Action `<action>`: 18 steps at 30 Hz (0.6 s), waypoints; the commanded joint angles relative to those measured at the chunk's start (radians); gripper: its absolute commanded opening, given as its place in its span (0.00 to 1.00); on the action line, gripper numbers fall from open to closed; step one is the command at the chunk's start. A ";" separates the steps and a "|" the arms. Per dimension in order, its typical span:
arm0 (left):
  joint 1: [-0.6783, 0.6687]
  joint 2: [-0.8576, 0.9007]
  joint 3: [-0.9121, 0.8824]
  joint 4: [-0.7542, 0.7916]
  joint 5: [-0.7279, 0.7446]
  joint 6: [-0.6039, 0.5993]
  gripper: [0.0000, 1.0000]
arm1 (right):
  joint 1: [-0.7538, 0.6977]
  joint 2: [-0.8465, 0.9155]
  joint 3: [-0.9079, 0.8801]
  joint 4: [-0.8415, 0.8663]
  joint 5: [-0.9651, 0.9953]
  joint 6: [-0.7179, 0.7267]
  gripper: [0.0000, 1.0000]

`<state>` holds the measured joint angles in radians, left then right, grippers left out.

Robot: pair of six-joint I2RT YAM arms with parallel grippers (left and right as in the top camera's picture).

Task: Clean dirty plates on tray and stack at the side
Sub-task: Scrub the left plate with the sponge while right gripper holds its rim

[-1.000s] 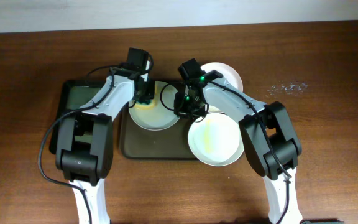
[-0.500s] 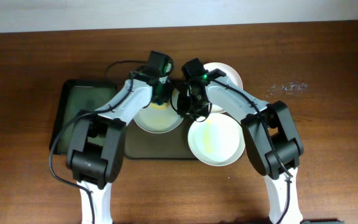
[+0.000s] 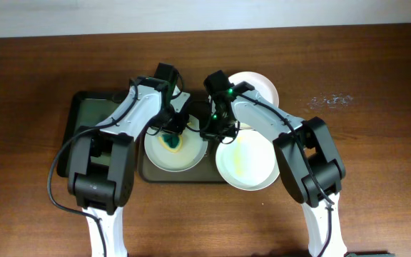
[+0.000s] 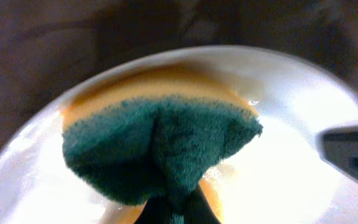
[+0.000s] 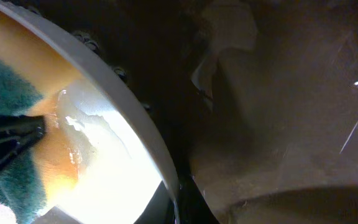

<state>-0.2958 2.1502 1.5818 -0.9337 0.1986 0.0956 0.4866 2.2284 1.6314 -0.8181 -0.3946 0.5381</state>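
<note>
Sponge (image 3: pixel 170 140) now mid plate (image 3: pixel 191 158), pinched by left gripper (image 4: pixel 179 211) (right gripper (image 5: pixel 178 208) clamping rim).

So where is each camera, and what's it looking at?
Overhead: above the table, looking down; both arms, tray, plates.
Left wrist: on the left arm; left gripper shows, pinching the sponge on the smeared plate.
Right wrist: on the right arm; right gripper shows at that plate's rim.
Shared: both wrist views show sponge and plate.
</note>
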 commanded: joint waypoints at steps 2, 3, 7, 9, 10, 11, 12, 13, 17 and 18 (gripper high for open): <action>-0.007 0.030 -0.029 0.209 0.178 -0.138 0.00 | -0.003 0.039 -0.024 0.006 0.021 0.013 0.04; -0.005 0.030 -0.029 0.247 0.099 -0.192 0.00 | -0.003 0.039 -0.024 0.006 0.021 0.013 0.04; 0.005 0.030 -0.020 0.303 -0.444 -0.405 0.00 | -0.003 0.039 -0.024 0.006 0.032 0.013 0.04; 0.005 0.030 0.019 0.197 -0.669 -0.503 0.00 | -0.003 0.039 -0.024 0.007 0.036 0.013 0.04; 0.003 0.030 0.027 0.154 -0.693 -0.507 0.00 | -0.003 0.039 -0.024 0.007 0.039 0.013 0.04; 0.002 0.030 0.027 0.109 -0.692 -0.507 0.00 | -0.003 0.039 -0.024 0.007 0.039 0.013 0.04; 0.002 0.030 0.027 0.048 -0.680 -0.507 0.00 | -0.003 0.039 -0.024 0.007 0.039 0.013 0.04; 0.002 0.030 0.027 -0.024 -0.645 -0.503 0.00 | -0.003 0.039 -0.024 0.006 0.039 0.013 0.04; 0.025 0.030 0.026 -0.196 -0.369 -0.388 0.00 | -0.003 0.039 -0.024 0.006 0.039 0.013 0.04; 0.038 0.030 0.026 -0.180 -0.188 -0.257 0.00 | -0.003 0.039 -0.024 0.010 0.039 0.013 0.04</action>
<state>-0.2993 2.1536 1.6066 -1.1095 -0.2485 -0.3420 0.4915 2.2311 1.6314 -0.7979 -0.3996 0.5457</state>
